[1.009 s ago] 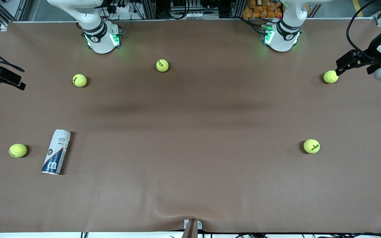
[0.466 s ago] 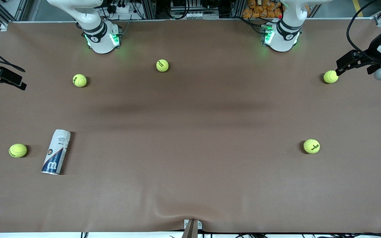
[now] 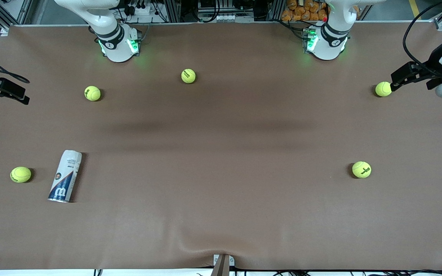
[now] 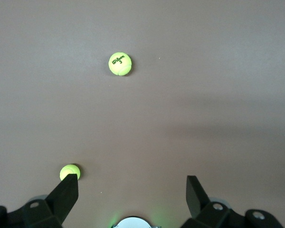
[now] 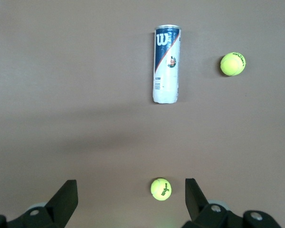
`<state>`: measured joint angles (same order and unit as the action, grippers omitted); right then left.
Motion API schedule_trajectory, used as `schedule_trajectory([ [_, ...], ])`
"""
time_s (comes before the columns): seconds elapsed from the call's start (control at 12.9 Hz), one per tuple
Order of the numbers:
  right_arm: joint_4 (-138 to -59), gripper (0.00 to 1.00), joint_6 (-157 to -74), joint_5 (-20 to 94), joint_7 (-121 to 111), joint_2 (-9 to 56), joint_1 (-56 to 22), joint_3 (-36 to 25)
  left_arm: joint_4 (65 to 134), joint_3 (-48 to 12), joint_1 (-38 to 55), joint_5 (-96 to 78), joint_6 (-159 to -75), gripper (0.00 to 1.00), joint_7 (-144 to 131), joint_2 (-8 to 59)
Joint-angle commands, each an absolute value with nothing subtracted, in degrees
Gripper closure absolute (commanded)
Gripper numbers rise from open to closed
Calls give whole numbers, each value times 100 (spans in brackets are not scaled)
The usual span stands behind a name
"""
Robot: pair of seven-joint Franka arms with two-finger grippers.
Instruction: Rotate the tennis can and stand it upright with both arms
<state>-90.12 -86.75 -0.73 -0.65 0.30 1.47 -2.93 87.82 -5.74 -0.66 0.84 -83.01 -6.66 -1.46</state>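
The tennis can (image 3: 65,176) lies on its side on the brown table toward the right arm's end, its navy logo end nearer the front camera. It also shows in the right wrist view (image 5: 166,63). My right gripper (image 3: 21,96) hangs open and empty over the table's edge at the right arm's end, apart from the can; its jaws stand wide in the right wrist view (image 5: 130,194). My left gripper (image 3: 395,78) is open and empty over the left arm's end of the table, beside a tennis ball (image 3: 383,89). Its jaws stand wide in the left wrist view (image 4: 132,190).
Several loose tennis balls lie about: one (image 3: 20,174) beside the can, one (image 3: 92,93) and one (image 3: 188,76) near the right arm's base (image 3: 117,44), two (image 3: 361,169) toward the left arm's end. A wrinkle in the table cover (image 3: 205,245) sits at the front edge.
My left gripper has stayed where it was. The can and the balls have not moved.
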Motion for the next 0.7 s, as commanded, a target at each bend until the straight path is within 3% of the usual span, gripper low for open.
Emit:
schedule_trajectory([
  [0.0, -8939, 0, -8736, -211, -141, 359, 131, -316, 8569, -598, -79, 44, -8191, 0, -571, -9],
  [0.62, -8886, 0, -9763, -343, -378, 1695, 272, -334, 8596, -606, -97, 0, -8191, 0, -571, -35],
])
